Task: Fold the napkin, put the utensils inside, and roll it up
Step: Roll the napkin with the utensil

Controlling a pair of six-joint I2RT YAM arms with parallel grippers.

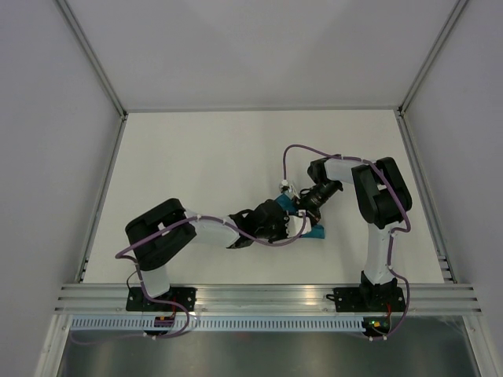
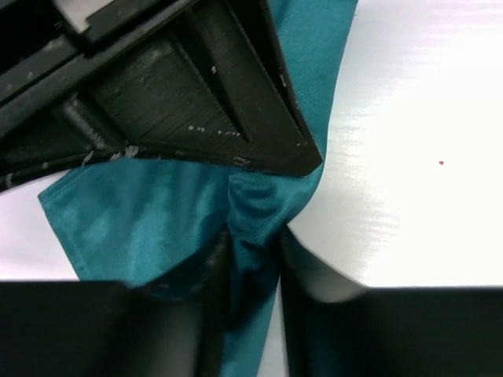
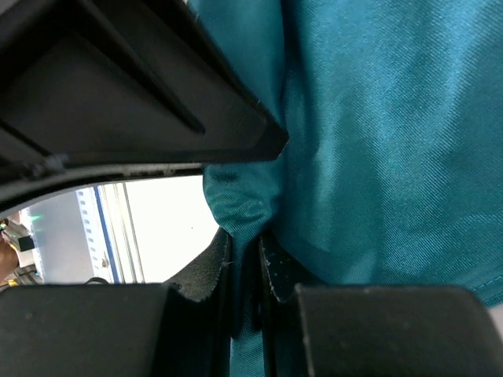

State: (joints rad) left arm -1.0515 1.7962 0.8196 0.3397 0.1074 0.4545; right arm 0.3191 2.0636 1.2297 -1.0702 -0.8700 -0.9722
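napkin (image 1: 315, 232): teal cloth bunched on the white table (image 1: 196, 157), right of centre. The two wrists hide most of it in the top view, so only small patches show.
napkin vs left end effector (image 2: 255, 243): a raised ridge of cloth runs up between the two fingers, and the rest of the cloth spreads away to the left in the left wrist view.
left end effector: jaws partly closed, both inner faces against the ridge, so it has a pinch on the napkin.
napkin vs right end effector (image 3: 245, 247): cloth fills the right side of the right wrist view, and a puckered fold sits right at the fingertips.
right end effector: jaws nearly together, with a thin fold of napkin clamped in the narrow slit.
arms: both angle inward, with the end effectors just beside each other over the cloth.
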